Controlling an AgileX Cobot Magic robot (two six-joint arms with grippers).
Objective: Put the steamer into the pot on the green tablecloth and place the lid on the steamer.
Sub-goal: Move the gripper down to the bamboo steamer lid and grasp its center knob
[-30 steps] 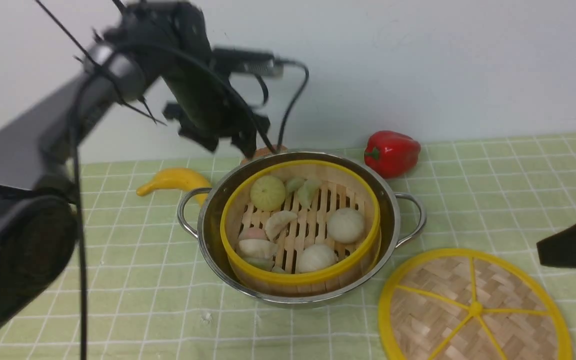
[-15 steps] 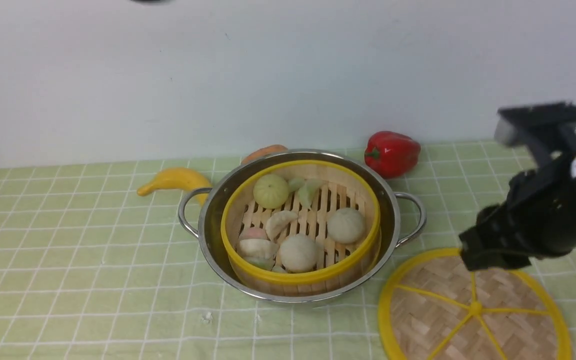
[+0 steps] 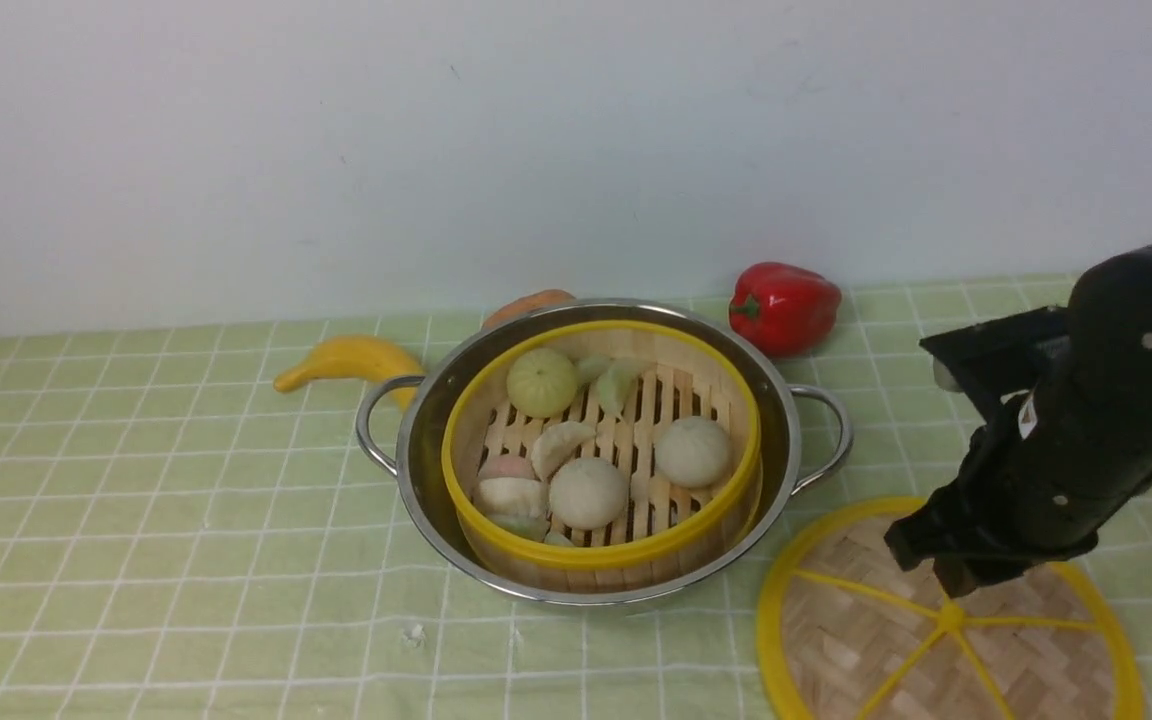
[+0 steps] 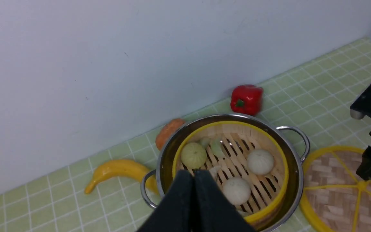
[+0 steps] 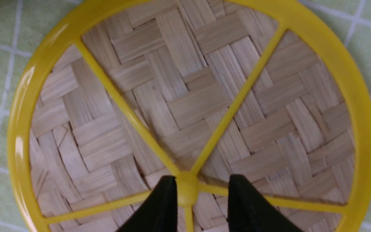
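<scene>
Yellow-rimmed lid (image 3: 866,640) lies beneath 1 open gripper (image 3: 921,565), the right.

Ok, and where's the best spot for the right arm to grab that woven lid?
Probably the raised knob at the centre of the lid, where the yellow spokes meet. Come straight down from above, with the right fingers on either side of it: the lid lies flat on the cloth, so its rim offers little to get under.

You have open cloth (image 3: 206,520) left of the pot (image 3: 598,597); behind it, the red pepper (image 3: 785,309) and sweet potato (both close by) crowd the rim.
</scene>
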